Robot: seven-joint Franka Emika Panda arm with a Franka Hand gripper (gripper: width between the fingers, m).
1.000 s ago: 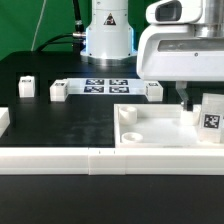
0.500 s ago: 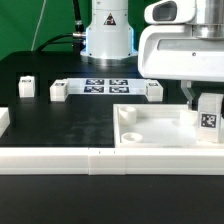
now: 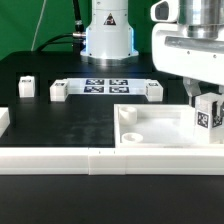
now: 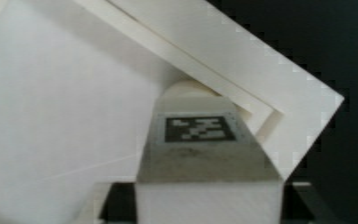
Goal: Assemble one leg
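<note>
Gripping the leg (image 3: pixel 208 114) upright, the claw (image 3: pixel 203 100) holds it over the tray-like piece's (image 3: pixel 150 128) corner.

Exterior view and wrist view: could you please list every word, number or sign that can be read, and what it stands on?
No readable words or numbers.
The leg in the tool: black-and-white tag pattern, no text.
The marker board: tag patterns, no text.
Loose blocks: markings too small to read.
</note>
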